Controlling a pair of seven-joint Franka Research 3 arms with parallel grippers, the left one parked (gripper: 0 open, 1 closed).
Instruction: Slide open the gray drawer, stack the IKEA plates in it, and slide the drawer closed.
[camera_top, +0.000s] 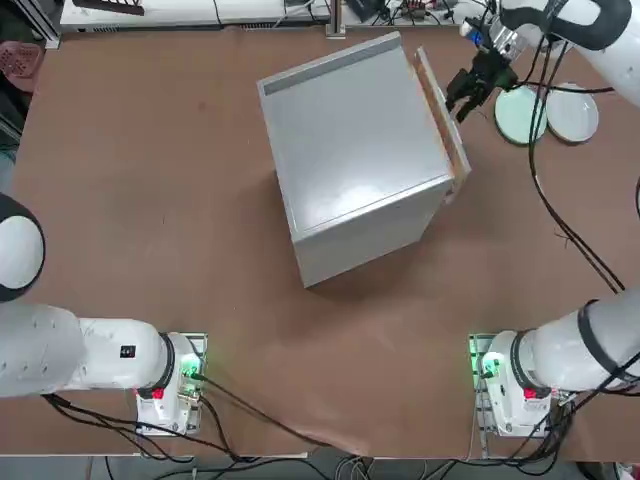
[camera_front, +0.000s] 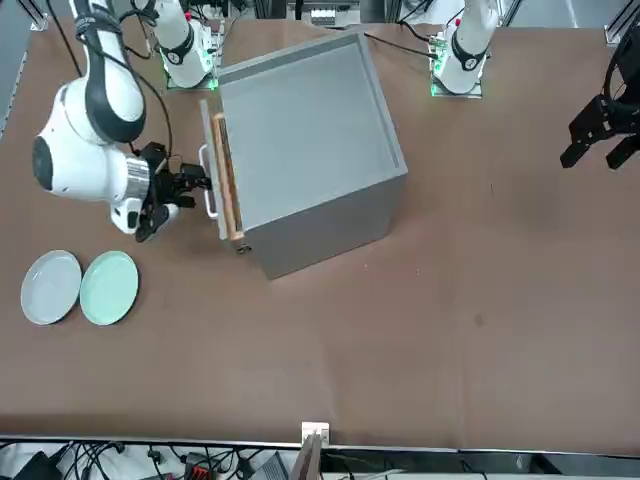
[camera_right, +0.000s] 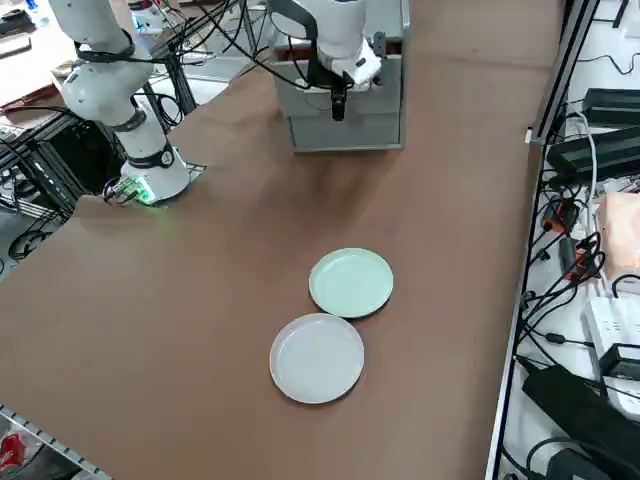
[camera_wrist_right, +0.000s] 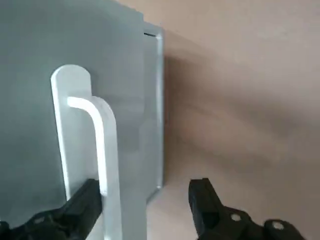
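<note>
Gray drawer (camera_top: 437, 110) sits barely ajar in the cabinet (camera_top: 350, 150) mid-bench, its front turned toward the bench's right edge so the working arm can reach the handle (camera_wrist_right: 95, 145). Mint plate (camera_right: 351, 281) and gray-white plate (camera_right: 317, 357) wait touching near that edge, by the far right corner. Right gripper (camera_wrist_right: 145, 210) is at the handle, fingers spread wide, holding nothing; contact unclear.

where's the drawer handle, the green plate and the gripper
drawer handle (camera_wrist_right: 102, 150), right wrist view, on the bar
green plate (camera_right: 351, 282), right side view, its middle
right gripper (camera_front: 200, 183), front view, between the open fingertips
</note>
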